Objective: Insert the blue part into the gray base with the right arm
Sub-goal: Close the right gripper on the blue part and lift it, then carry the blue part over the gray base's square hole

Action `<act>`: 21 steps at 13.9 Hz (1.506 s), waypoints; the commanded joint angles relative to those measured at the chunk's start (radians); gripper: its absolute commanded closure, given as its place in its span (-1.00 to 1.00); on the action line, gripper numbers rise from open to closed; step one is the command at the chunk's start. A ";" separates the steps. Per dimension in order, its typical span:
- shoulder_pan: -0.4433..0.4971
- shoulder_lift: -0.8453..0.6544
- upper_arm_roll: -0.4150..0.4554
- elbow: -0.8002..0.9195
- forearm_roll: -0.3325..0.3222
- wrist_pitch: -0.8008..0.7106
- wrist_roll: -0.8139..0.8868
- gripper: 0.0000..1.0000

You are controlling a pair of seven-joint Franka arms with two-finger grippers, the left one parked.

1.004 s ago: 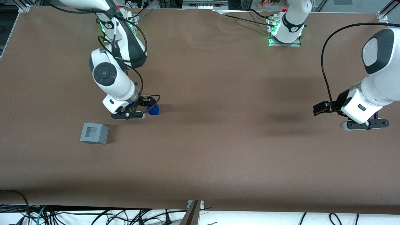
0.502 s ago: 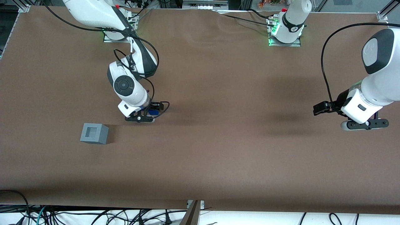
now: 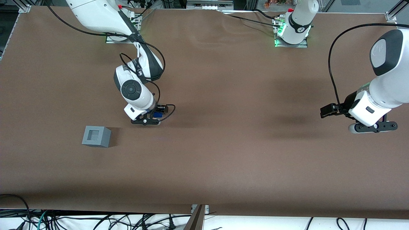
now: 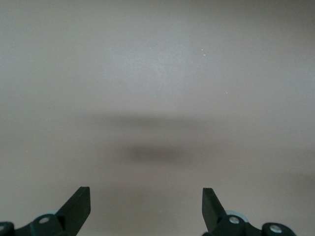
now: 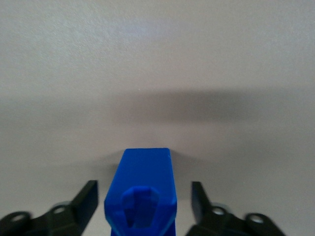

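Observation:
The blue part (image 5: 142,191) stands on the brown table between my right gripper's (image 5: 143,199) two black fingers, with a gap on each side, so the gripper is open around it. From the front, only a sliver of the blue part (image 3: 157,114) shows under the right arm's wrist, where the gripper (image 3: 150,117) hangs low over the table. The gray base (image 3: 96,136), a light-gray cube with a square recess on top, sits apart on the table, nearer to the front camera than the gripper and farther toward the working arm's end.
Brown cloth covers the table (image 3: 223,153). The right arm's mount (image 3: 123,19) is at the table's edge farthest from the front camera. Loose cables (image 3: 96,220) hang below the nearest edge.
The right arm's wrist has shifted sideways away from the gray base and come down over the blue part, which now sits between the fingers and is mostly covered in the front view.

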 commanded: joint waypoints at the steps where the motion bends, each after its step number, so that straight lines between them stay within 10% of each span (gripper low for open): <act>1: 0.011 -0.014 -0.006 -0.036 -0.023 0.018 0.022 0.20; 4: 0.011 -0.017 -0.007 -0.025 -0.023 0.018 0.022 0.66; 14: -0.008 -0.115 -0.150 0.209 -0.009 -0.356 -0.208 0.65; 21: -0.210 -0.081 -0.168 0.366 -0.006 -0.515 -0.487 0.64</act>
